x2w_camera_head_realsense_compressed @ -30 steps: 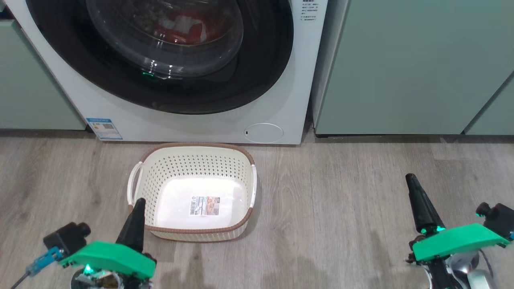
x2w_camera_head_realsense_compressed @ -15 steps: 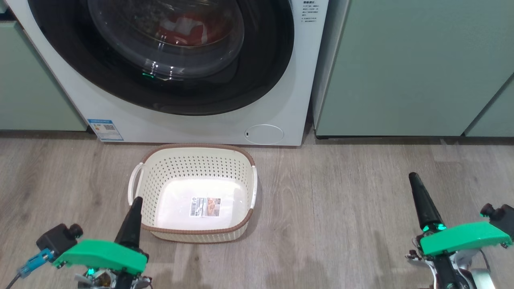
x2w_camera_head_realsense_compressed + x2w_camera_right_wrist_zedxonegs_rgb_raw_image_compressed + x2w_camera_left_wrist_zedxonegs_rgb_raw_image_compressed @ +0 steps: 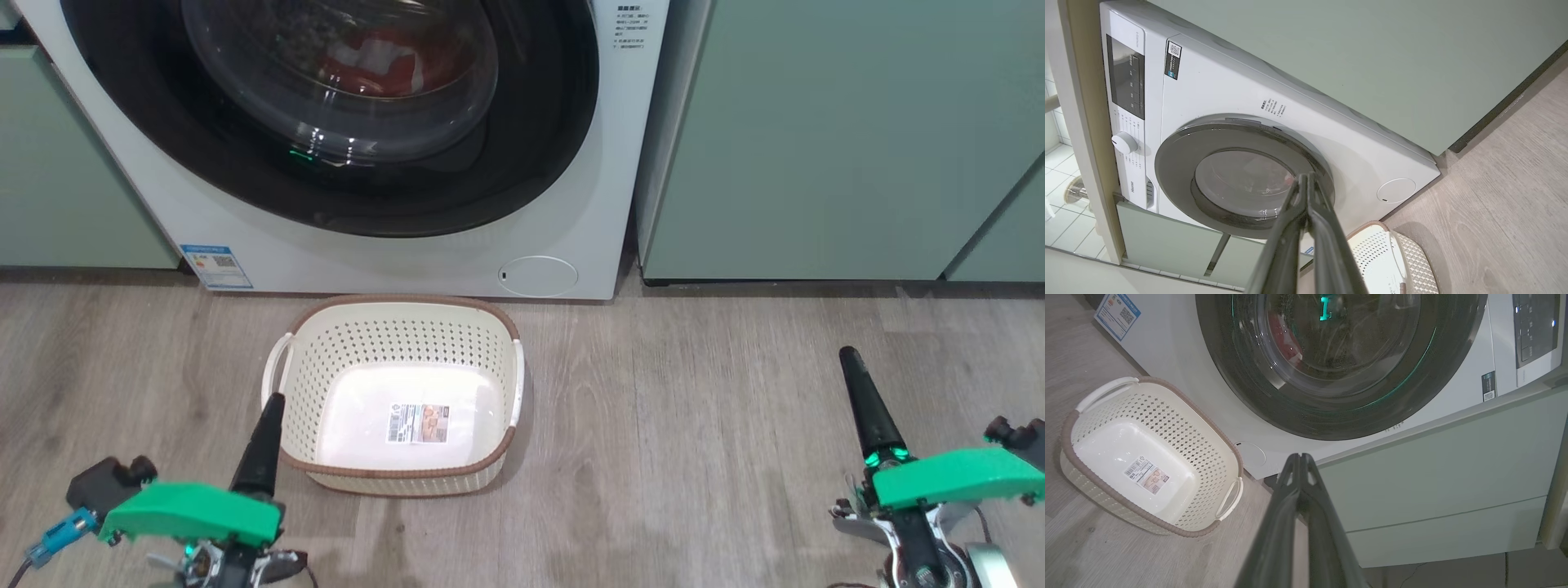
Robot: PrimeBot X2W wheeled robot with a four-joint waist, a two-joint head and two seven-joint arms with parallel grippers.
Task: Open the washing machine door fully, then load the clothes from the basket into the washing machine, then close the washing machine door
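Observation:
The white washing machine (image 3: 571,204) stands ahead with its round black-ringed door (image 3: 522,139) shut flat against its front. Red and white clothes (image 3: 384,61) show through the door's glass bowl, inside the drum. On the floor before the machine sits the cream basket (image 3: 498,359), with just a sticker label on its floor. My left gripper (image 3: 273,400) is shut, empty, just off the basket's near left corner. Far out to the right, over bare floor, my right gripper (image 3: 849,355) is shut and empty too. The door (image 3: 1241,375) and basket (image 3: 1208,428) appear in the left wrist view, the door (image 3: 1175,163) in the right wrist view.
Pale green cabinet fronts (image 3: 816,139) flank the machine on both sides. A round flap (image 3: 537,276) and a blue sticker (image 3: 216,265) sit low on the machine's front. Grey wood-look floor (image 3: 694,425) stretches between the basket and my right gripper.
The head view has shifted slightly, so machine and basket sit a bit lower in the picture. Both arms have moved a little apart. Both grippers stay shut.

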